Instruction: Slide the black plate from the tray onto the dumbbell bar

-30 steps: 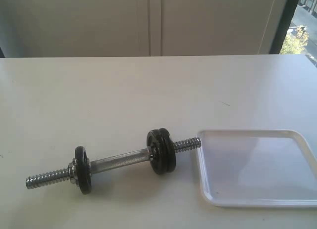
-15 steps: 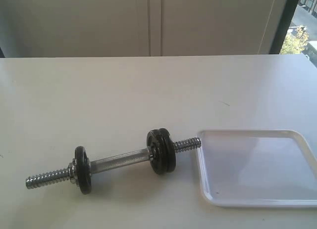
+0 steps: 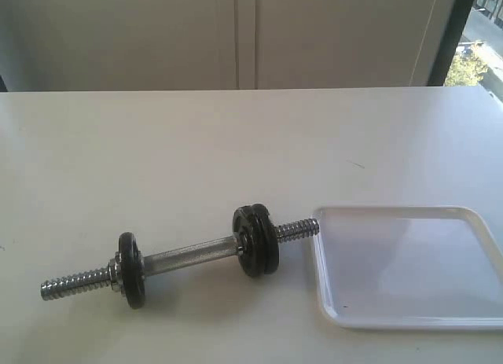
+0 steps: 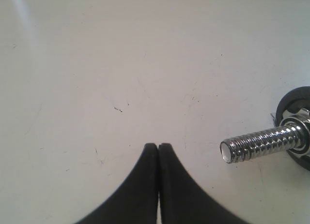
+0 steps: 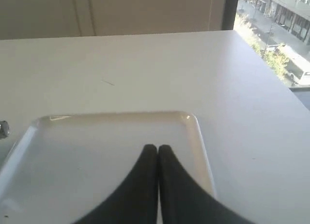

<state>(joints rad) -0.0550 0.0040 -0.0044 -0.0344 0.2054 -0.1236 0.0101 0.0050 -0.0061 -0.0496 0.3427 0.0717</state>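
White table (image 3: 236,144), matte, level; one short faint dark mark (image 3: 356,164) on the surface right of centre. Two items rest directly on it. Dumbbell bar (image 3: 189,255): lying on the near side, left of centre, axis slightly diagonal with right end farther back; carried on its discs, single black disc (image 3: 131,270) toward left end, pair of black discs (image 3: 255,240) toward right end, chrome threaded ends projecting past both. Tray (image 3: 409,323): white, flat on table, near right; bar's right threaded tip just beside its far left corner, contact cannot be told
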